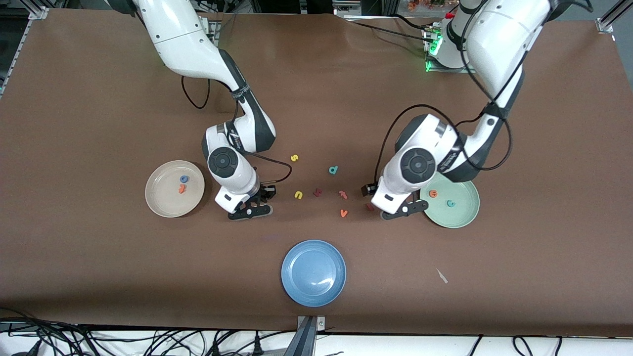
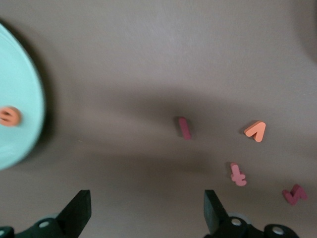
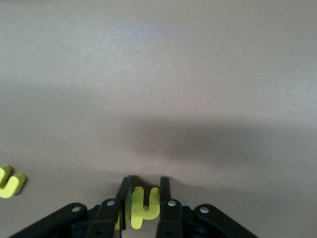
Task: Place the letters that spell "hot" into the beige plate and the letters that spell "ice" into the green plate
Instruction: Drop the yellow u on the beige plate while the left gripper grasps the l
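The light, squashy yellow "h" [image 3: 143, 208] is pinched across its legs by the right gripper [image 3: 143, 191] near the beige plate [image 1: 157, 207], while the left gripper [image 2: 146, 208], spread wide and empty, is held over the dark red "i" [image 2: 184, 128] beside the green plate [image 1: 465, 217].

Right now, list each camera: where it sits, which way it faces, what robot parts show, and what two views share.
Front view: high across the table, facing both bases; shows both arms, beige plate, green plate, blue plate.
Left wrist view: on the left wrist, looking down past open left gripper at the dark red "i".
Right wrist view: looks down; right gripper shut on yellow "h".
Shared: front and left wrist both show the orange "e".
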You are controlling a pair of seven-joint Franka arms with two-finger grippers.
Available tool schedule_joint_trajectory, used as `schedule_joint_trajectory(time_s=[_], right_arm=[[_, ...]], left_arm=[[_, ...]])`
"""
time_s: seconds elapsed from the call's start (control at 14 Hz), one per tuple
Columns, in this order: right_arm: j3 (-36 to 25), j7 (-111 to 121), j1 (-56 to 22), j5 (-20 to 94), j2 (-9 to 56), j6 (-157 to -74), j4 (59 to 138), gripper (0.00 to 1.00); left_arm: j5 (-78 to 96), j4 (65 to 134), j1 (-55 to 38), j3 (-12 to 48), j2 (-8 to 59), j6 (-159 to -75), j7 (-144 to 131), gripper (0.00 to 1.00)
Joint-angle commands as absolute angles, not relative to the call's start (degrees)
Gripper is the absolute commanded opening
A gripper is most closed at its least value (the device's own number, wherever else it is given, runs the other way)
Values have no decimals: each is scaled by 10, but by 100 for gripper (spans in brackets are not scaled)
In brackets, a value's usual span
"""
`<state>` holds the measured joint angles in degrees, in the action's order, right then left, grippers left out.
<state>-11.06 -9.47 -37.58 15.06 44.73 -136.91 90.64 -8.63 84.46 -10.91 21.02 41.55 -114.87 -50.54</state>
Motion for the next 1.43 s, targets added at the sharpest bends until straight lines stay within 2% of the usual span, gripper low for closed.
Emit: schedule_joint_trajectory(time_s=[0.0,0.07,0.21,0.29,0.78,1.07,1.14,1.21,1.28,1.35], right_arm=[[-112,-100,-365,177,452,-1348,881,10],[-112,-98,-357,178,447,-1337,879,10],[-121,-104,-357,174,428,-1311,891,10],[-129,-103,-357,173,414,-1310,909,10],[-232,-5,-356,171,264,-1339,1115,9],[-297,80,-356,178,232,-1402,1214,9],[-300,88,-352,179,236,-1414,1221,13],[-300,87,-345,179,239,-1412,1220,69],[-300,88,-344,179,240,-1409,1214,100],[-299,85,-345,179,235,-1397,1204,100]], left_arm=[[-75,791,-135,200,460,-1154,-546,100],[-75,781,-139,200,474,-1169,-549,97],[-76,772,-147,197,489,-1193,-549,64],[-76,772,-148,191,494,-1207,-548,59],[-97,773,-150,170,514,-1224,-549,56],[-98,773,-150,170,526,-1237,-552,53],[-98,773,-150,168,526,-1237,-552,52],[-104,773,-150,168,526,-1237,-552,48],[-111,773,-150,168,526,-1237,-552,45],[-114,773,-150,168,527,-1237,-553,43]])
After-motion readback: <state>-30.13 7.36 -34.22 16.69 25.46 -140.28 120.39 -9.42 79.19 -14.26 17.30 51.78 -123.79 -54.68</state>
